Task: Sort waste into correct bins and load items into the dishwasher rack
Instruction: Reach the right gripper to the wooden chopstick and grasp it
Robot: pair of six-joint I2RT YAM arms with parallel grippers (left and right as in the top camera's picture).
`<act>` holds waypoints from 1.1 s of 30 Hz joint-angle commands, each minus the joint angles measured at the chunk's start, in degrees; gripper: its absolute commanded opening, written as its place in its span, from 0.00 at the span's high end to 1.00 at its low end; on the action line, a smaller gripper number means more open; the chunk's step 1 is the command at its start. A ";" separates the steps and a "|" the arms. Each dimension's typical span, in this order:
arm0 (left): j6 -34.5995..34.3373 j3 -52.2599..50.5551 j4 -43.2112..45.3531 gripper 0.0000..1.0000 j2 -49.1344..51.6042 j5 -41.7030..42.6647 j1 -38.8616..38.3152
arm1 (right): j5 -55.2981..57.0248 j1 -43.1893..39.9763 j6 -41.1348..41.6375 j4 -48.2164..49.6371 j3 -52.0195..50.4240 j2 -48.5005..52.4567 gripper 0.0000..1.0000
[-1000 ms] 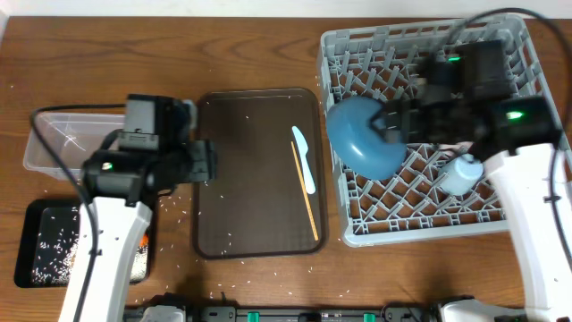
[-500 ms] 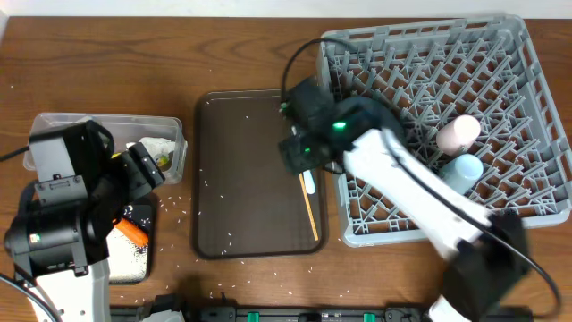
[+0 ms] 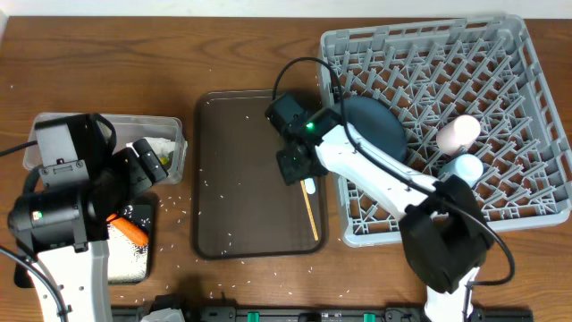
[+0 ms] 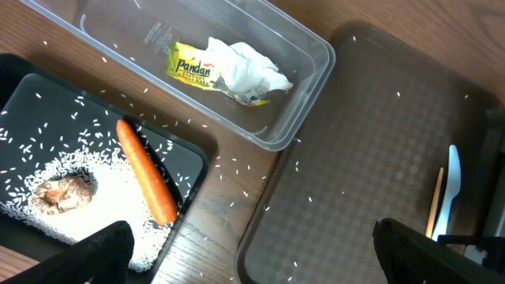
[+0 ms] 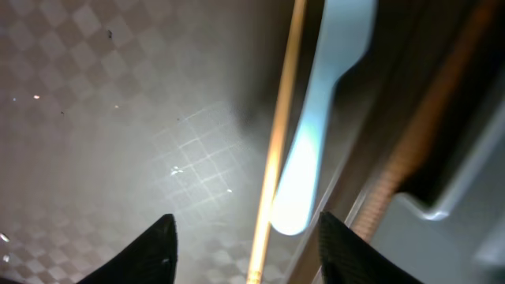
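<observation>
Currently, the pale blue knife (image 5: 323, 110) lies flat on the dark brown serving tray (image 3: 241, 179), close to the tray's right edge. The wooden chopstick lies just beside the knife and runs roughly parallel to it.

Observe the right gripper (image 5: 245, 225). It hangs low over the tray, with its two fingers (image 5: 150, 252) spread apart on either side of the chopstick and the knife's broad end. The fingers have hold of nothing.

To the right of the tray stands the grey dishwasher rack (image 3: 500, 72). It contains the round blue plate (image 3: 375, 134) in its left part. The pink cup (image 3: 456, 134) and the blue cup (image 3: 465, 168) lie near each other further right.

On the left side of the table (image 3: 134, 54), note the two bins:
- The clear plastic tub (image 4: 304, 110) contains the yellow-silver wrapper (image 4: 193, 67) and the crumpled white napkin (image 4: 248, 67), which touch each other.
- The black tray-bin (image 4: 24, 95), just beside the tub, contains the orange carrot (image 4: 146, 181), a heap of white rice (image 4: 102, 201) and the brown food lump (image 4: 59, 193).

Loose grains also lie on the table and the serving tray.

The left gripper (image 4: 252, 237) hovers above the bins. Its fingers are wide apart and empty.
</observation>
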 commanded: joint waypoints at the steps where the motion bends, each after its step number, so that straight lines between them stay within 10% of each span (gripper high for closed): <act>1: -0.04 0.59 -0.09 0.02 0.72 -0.70 0.31 | -3.21 1.97 4.28 0.13 -0.11 3.43 0.52; 33: -0.04 0.59 -0.07 0.02 1.79 -0.70 0.31 | -2.27 2.82 3.17 -5.20 -0.11 3.21 0.51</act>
